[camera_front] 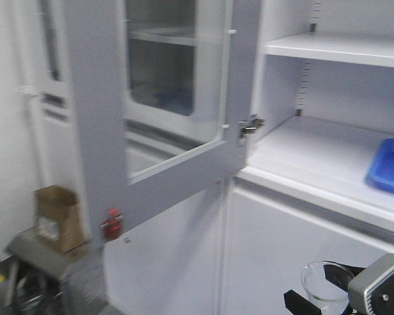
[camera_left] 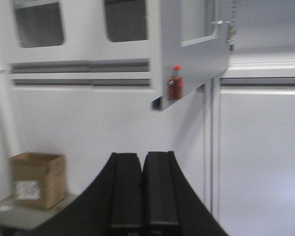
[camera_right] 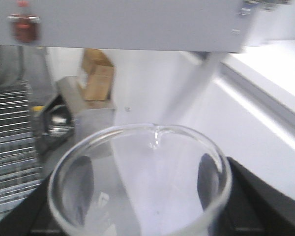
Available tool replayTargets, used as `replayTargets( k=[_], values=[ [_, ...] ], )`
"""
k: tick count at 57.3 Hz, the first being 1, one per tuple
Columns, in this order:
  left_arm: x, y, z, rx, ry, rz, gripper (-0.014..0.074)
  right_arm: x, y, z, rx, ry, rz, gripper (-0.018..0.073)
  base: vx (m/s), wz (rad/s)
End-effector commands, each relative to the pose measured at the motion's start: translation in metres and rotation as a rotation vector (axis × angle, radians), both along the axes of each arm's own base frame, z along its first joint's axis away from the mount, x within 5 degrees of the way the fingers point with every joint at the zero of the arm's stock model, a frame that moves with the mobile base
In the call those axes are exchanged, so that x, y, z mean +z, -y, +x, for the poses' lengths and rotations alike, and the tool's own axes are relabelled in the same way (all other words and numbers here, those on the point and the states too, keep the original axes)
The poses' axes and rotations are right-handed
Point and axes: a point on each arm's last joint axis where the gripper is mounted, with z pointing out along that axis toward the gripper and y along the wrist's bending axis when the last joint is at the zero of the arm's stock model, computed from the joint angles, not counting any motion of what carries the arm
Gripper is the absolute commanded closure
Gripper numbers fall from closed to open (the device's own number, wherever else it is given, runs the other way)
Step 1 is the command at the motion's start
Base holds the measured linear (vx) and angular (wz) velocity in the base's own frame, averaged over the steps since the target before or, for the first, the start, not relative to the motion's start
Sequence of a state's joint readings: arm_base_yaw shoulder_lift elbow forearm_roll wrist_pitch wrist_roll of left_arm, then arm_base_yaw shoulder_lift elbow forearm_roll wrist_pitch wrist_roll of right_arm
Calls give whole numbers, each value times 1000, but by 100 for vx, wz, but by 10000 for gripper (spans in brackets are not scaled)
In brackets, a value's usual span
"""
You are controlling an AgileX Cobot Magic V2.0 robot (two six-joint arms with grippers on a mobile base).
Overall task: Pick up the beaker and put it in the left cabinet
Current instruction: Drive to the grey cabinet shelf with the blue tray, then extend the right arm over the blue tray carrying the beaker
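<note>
Right tool (camera_right: 145,201) clamps the beaker (camera_right: 157,133) by its wall just under the flared rim, low before the cabinet (camera_front: 295,154), whose door (camera_front: 98,118) stands open. The thin glass is likely light, rigid, slippery and breakable, so a gentle mid-wall hold suits. Left tool (camera_left: 142,189) is closed and empty.

A blue tray (camera_front: 389,165) lies on the cabinet shelf (camera_front: 315,156).

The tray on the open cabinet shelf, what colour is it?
The tray is blue, clearest in the exterior front-facing view.
</note>
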State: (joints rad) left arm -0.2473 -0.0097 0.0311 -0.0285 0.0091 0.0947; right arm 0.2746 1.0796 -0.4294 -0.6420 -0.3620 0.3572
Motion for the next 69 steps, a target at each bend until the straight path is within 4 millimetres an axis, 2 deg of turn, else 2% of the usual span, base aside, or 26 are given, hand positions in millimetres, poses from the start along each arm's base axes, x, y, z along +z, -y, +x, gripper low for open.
replayTargets(
  k=[1,34,69],
  values=[
    [3,0,-1,-4,81,-33,596,19,-3,2,25,90,63,565,33,-70],
    [3,0,-1,-4,81,-33,596,19,-3,2,25,90,63,565,25,-68],
    [3,0,-1,-4,81,-33,596,19,-3,2,25,90,63,565,20,-40]
  ],
)
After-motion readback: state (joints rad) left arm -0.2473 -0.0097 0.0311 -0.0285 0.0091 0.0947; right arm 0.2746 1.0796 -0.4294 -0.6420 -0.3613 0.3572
